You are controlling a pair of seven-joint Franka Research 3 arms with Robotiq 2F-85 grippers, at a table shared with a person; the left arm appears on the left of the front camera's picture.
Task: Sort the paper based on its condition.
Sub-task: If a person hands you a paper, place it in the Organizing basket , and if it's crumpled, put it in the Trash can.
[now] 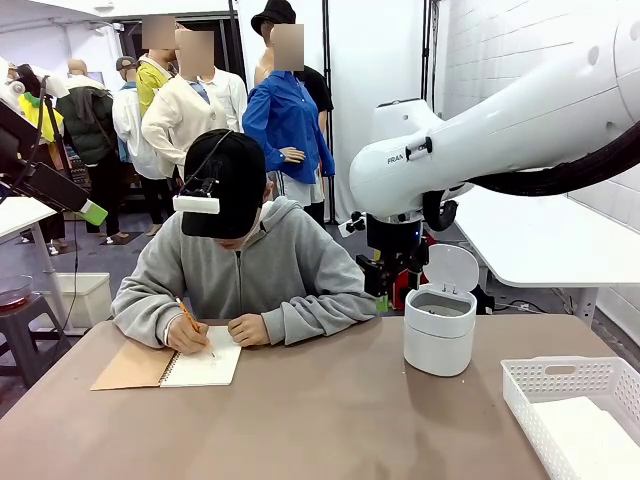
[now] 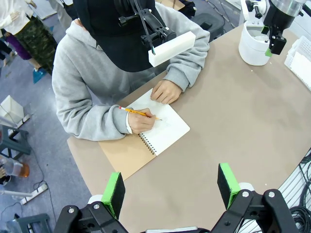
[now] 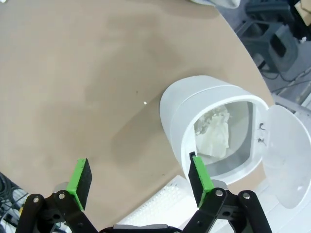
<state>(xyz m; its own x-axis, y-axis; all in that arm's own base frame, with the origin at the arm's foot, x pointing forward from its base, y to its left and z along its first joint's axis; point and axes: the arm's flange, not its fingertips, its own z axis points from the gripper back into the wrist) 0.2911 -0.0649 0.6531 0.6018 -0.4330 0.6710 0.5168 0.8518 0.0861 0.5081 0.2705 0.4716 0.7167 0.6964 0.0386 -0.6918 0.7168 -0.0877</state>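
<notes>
Right arm [image 1: 520, 125] bears letters "FRA"; right pincer [image 3: 140, 175] stands apart by the white bin [image 3: 181, 109] holding crumpled paper [image 3: 214, 135]; left pincer [image 2: 171, 189] stands apart over the tabletop [image 2: 233, 111]

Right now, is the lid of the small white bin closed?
No, the lid of the white bin stands swung open, and a crumpled paper wad lies inside.

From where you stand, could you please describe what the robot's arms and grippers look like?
The right arm is glossy white with rounded joints, partial black lettering near the wrist and a thick black cable alongside. The left gripper and right gripper are black, two-fingered, with green pads.
</notes>
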